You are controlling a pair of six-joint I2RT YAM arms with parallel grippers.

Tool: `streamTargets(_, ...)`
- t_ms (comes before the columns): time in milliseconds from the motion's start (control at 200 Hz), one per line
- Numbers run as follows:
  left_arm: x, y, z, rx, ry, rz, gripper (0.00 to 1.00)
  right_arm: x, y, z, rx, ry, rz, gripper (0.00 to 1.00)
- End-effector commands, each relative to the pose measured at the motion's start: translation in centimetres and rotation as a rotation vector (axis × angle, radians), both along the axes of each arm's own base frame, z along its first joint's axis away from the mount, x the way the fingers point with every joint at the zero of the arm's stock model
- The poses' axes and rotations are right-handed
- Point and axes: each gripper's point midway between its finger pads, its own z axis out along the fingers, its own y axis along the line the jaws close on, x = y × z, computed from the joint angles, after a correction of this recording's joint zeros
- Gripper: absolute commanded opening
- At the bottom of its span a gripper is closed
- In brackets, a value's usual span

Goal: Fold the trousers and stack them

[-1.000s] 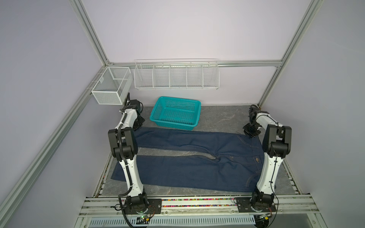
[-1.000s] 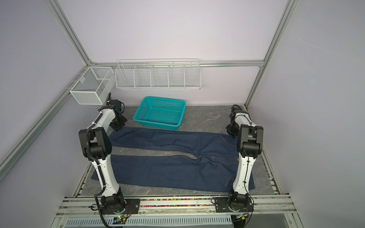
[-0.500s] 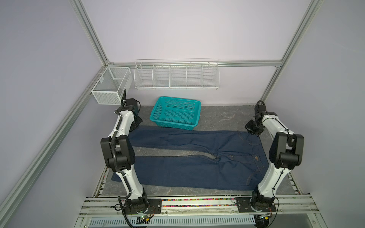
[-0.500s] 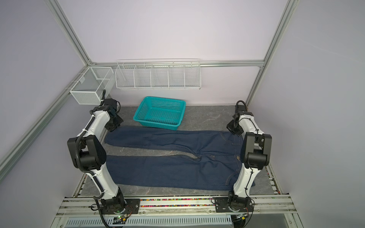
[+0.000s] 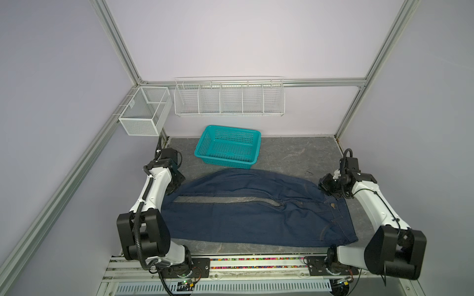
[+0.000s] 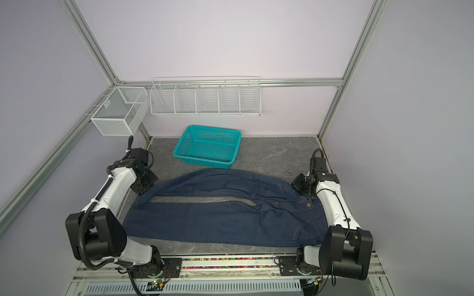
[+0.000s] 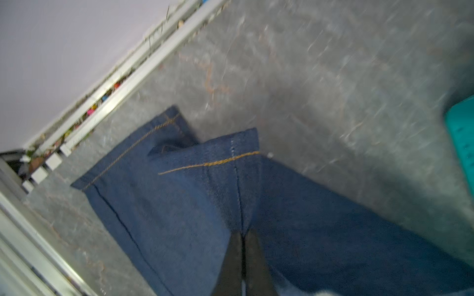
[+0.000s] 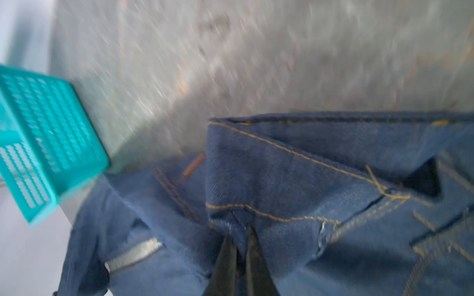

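Doubly pinching the trousers (image 5: 243, 217), with left gripper (image 7: 243, 232) clamped on the far leg's hem at nine o'clock and right gripper (image 8: 239, 232) clamped on the waistband at three o'clock.

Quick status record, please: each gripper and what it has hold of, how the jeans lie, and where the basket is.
left gripper: shut on the trousers, at the far leg's hem
right gripper: shut on the trousers, at the far end of the waistband
trousers: unfolded, spread lengthwise across the table; hems to the left, waist to the right, with a strip of table showing between the legs
teal basket: empty, on the table behind the trousers
fold: not yet made
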Motion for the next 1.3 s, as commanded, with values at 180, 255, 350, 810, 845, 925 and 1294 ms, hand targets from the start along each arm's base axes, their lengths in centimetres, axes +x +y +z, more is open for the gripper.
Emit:
streamTargets(180,-6.8,-2.2,-5.7,-0.113,0.122,0.036,0.0,-5.8,2.8,-5.9,0.062,0.16,0.047,0.06)
streamTargets(255,-7.3,-2.1,-7.2,-0.11,0.142,0.031,0.0,-5.6,3.0,-7.1,0.047,0.17,0.055,0.06)
streamTargets(350,-7.5,-2.2,-9.3,-0.11,0.161,0.024,0.0,-5.3,2.6,-8.7,0.012,0.19,0.059,0.06)
streamTargets(810,-1.0,-1.4,-11.8,-0.085,0.108,-0.052,0.0,1.2,-1.1,-9.0,-0.123,0.128,0.1,0.06)
streamTargets(845,-0.5,-1.4,-11.7,-0.087,0.107,-0.052,0.0,2.0,-1.1,-8.6,-0.124,0.11,0.11,0.06)
streamTargets(925,0.2,-1.5,-11.1,-0.091,0.101,-0.053,0.0,4.1,-1.3,-7.3,-0.138,0.065,0.136,0.06)
streamTargets(1294,3.3,0.9,-2.0,0.036,-0.004,-0.052,0.0,7.3,-3.7,-0.4,-0.229,-0.05,0.225,0.06)
